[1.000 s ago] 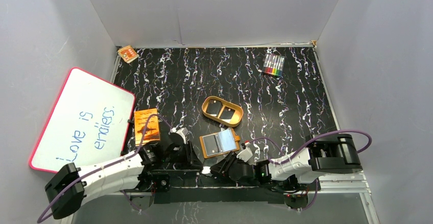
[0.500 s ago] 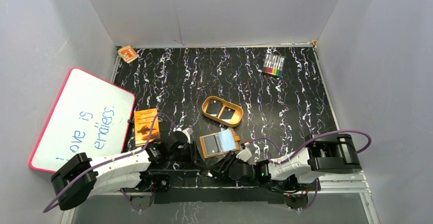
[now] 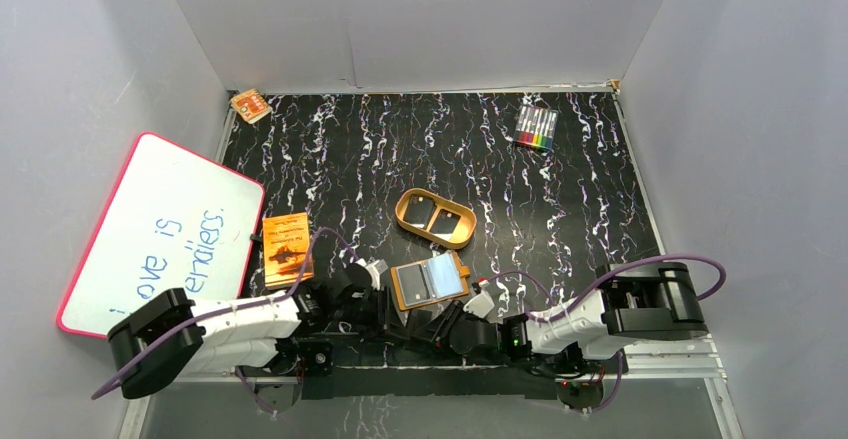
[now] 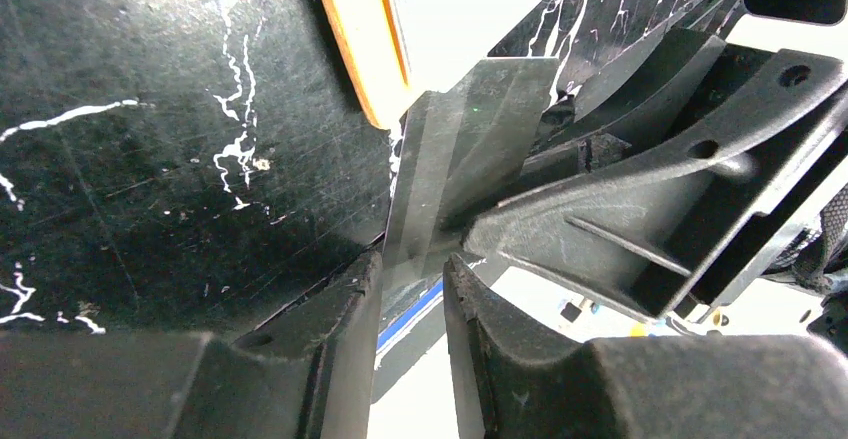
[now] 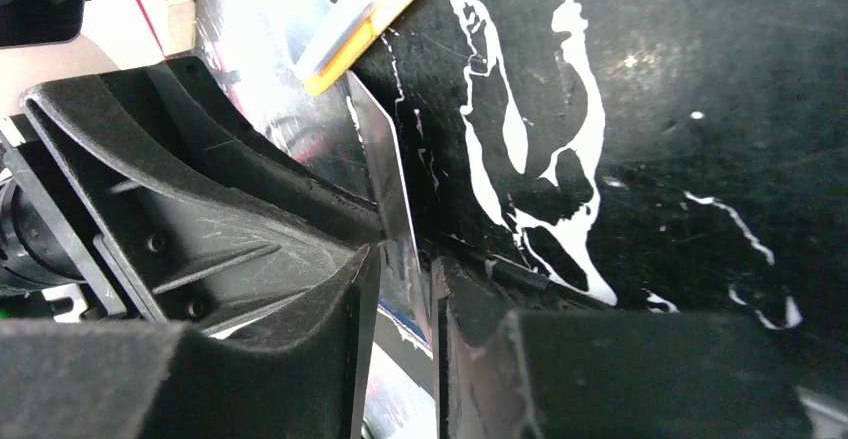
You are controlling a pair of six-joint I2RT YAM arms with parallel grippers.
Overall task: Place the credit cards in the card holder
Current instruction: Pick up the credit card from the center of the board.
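held card: one black credit card (image 4: 470, 129), off the desk (image 3: 560, 209), up betw. both arms at the near edge, just beside the card holder (image 3: 430, 281).
left pincer (image 4: 412, 264): part open near the card's lower end, not pinching it.
right pincer (image 5: 405, 259): jaws either side of the same card, seen edge-on. Can't tell if clamped or just loosely around it.
other cards: two more cards (image 3: 419, 208), flat in the tan tray (image 3: 398, 212), one per compartment, right next to the holder.
holder: lying open on the desk, pale sleeves up, orange-brown leather border showing.
handling, card (judgement): v. light, thin, stiff w/ a little spring. Glossy faces, so prob. slippery; a shallow pinch could let it pivot or slide.
where to grip (judgement): by one short end, faces betw. the pads, leaving the far end free to lead into a sleeve. Only one pincer should carry it.
handling, holder (judgement): soft, light, likely to skid or flap when a card pushes in. The free pincer may need to pin it down.
writing: whiteboard (image 3: 160, 229), blue handwriting, approx. "ove is endles"; first letter hidden by the left arm.
booklet (image 3: 287, 249): orange, dark print, too small to read.
marker pack (image 3: 536, 127): no label legible.
card/holder branding: none readable.
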